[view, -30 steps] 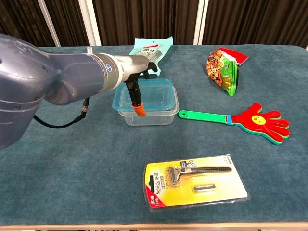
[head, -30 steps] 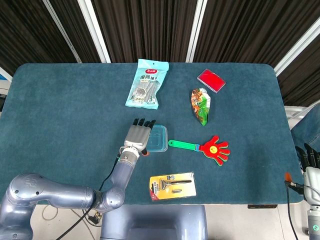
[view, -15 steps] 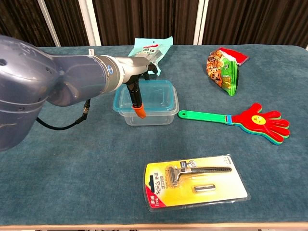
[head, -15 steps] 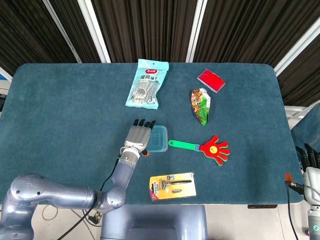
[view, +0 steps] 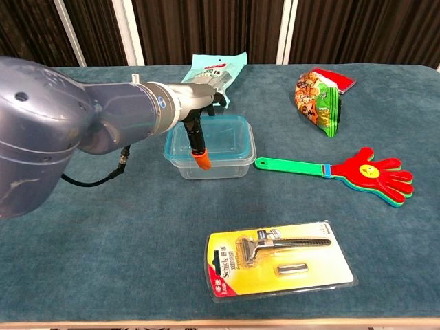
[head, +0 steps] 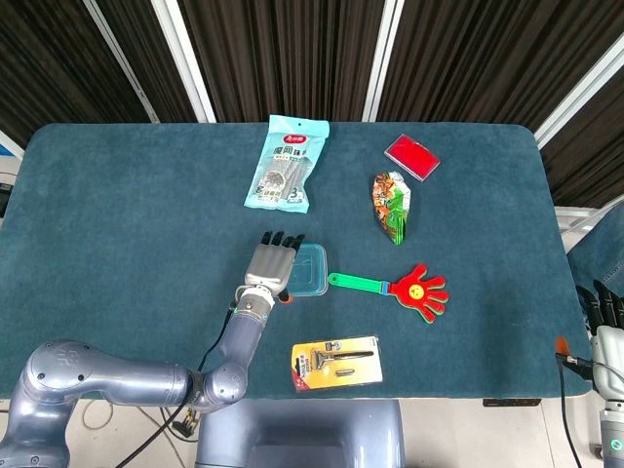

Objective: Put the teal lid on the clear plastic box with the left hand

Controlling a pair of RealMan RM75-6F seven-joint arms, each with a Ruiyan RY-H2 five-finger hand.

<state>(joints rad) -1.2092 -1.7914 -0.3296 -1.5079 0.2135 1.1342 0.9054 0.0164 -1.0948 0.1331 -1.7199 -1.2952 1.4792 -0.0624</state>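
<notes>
Seating step: left hand (head: pixel 270 265), fingers flat, holding nothing, rests on lid (view: pixel 218 140), which sits on box (view: pixel 213 167) at 9 o'clock of the clapper (head: pixel 402 287); next, press down evenly.

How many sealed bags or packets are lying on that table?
2. The light blue packet lies at the far middle of the table; the green snack bag sits to its right, near the red box. The razor is a blister card, not counted.
</notes>
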